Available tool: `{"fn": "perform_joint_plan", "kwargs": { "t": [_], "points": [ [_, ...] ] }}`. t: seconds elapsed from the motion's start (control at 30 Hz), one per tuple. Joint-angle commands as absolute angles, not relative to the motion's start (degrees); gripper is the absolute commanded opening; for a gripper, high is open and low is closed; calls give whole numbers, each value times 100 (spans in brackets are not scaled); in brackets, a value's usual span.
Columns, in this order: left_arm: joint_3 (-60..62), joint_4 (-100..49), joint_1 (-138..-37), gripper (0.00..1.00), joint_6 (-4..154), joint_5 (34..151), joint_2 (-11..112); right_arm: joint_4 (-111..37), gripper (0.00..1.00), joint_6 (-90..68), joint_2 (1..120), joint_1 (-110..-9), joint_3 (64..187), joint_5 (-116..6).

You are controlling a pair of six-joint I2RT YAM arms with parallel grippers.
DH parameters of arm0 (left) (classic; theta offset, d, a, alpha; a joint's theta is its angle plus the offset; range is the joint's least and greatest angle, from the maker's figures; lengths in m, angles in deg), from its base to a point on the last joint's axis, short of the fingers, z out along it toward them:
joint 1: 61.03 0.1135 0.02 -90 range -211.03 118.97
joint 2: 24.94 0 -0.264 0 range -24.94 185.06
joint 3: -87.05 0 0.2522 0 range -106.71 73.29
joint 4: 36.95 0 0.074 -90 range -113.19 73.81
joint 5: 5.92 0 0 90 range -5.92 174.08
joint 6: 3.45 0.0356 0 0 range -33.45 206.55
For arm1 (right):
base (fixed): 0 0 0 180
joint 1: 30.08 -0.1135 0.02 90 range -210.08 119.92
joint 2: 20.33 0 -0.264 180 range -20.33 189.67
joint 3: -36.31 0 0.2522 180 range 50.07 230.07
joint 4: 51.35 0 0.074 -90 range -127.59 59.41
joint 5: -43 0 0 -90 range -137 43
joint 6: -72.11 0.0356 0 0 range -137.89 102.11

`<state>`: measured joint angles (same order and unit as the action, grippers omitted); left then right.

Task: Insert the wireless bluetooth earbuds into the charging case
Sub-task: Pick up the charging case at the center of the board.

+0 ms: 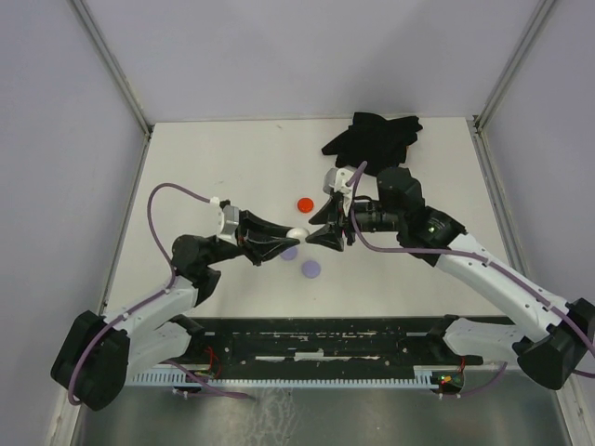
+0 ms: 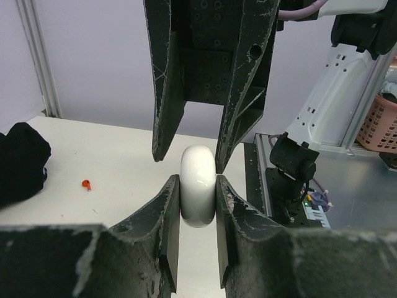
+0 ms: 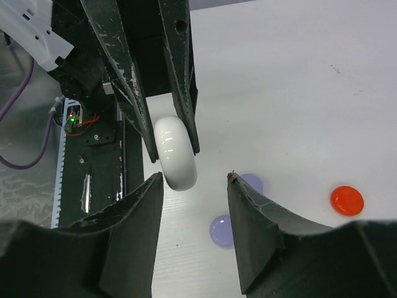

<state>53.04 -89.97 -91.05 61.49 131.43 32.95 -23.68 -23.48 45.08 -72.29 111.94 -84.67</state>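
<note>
The white charging case [image 3: 175,152] is clamped on edge between the fingers of the left gripper [image 2: 197,183]. The right gripper [image 3: 193,178] is held facing it with its jaws apart, one on either side of the case. A tiny red earbud [image 2: 86,184] is seen on the desk [image 2: 124,161], well apart from the case and near a black cloth [image 2: 22,158].

Overhead from behind, close wrist views opposed, sharing white case [image 2: 198,186]
</note>
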Motion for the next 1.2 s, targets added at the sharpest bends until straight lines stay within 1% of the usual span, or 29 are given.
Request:
{"fn": "perform_joint_plan", "kwargs": {
  "t": [0.0, 0.13, 0.2, 0.3, 0.4, 0.53, 0.57, 0.67, 0.73, 0.83, 0.9, 1.03, 1.17],
  "points": [
    [5159, -9628, -9021, 3, 5811, 13365, 3432, -2813, 53, -2231, 4608, -7172, 11442, -9000],
    [5119, -9918, -8977, 3, 5649, 13376, 3619, -2844, 50, -2187, 4738, -7112, 11517, -9164],
    [5094, -10006, -8959, 3, 5609, 13379, 3698, -2846, 47, -2176, 4812, -7085, 11557, -9250],
    [5079, -10155, -8922, 3, 5544, 13391, 3813, -2824, 38, -2167, 4887, -7029, 11621, -9359],
    [5079, -10275, -8891, 3, 5490, 13421, 3889, -2661, 25, -2229, 4975, -6958, 11771, -9567],
    [5081, -10214, -8840, 4, 5524, 13431, 3905, -2114, 14, -2495, 5128, -6938, 12149, -9772],
    [5074, -10132, -8830, 5, 5564, 13446, 3905, -1965, 11, -2565, 5164, -6938, 12262, -9816],
    [4954, -9615, -8829, 16, 5838, 13569, 3861, -1528, 7, -2702, 5274, -6945, 12581, -9820],
    [4889, -9172, -8834, 23, 6099, 13612, 3768, -1207, 5, -2780, 5368, -6945, 12815, -9744],
    [4747, -8404, -8830, 37, 6613, 13665, 3613, -707, 4, -2933, 5526, -6945, 13168, -9648],
    [4608, -7847, -8828, 43, 6934, 13696, 3517, -369, 3, -3033, 5608, -6956, 13374, -9542],
    [4419, -6960, -8844, 48, 7402, 13734, 3412, -37, 3, -3256, 5665, -6995, 13613, -9285],
    [4342, -6810, -8849, 50, 7478, 13826, 3402, 321, 3, -3439, 5782, -7109, 13873, -9057]
  ]
}}
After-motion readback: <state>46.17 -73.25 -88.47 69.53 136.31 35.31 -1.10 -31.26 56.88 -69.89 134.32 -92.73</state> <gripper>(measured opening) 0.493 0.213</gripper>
